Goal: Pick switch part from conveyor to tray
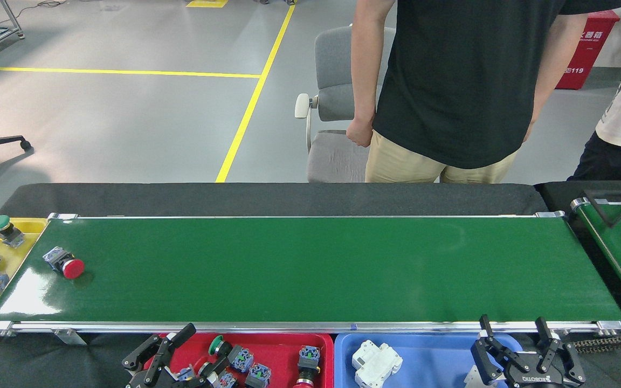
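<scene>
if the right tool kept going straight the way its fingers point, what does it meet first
Probably the near silver rail of the conveyor: the right tool points up-image, away from the robot, above the blue tray. Its height is unclear, so it might pass over.
</scene>
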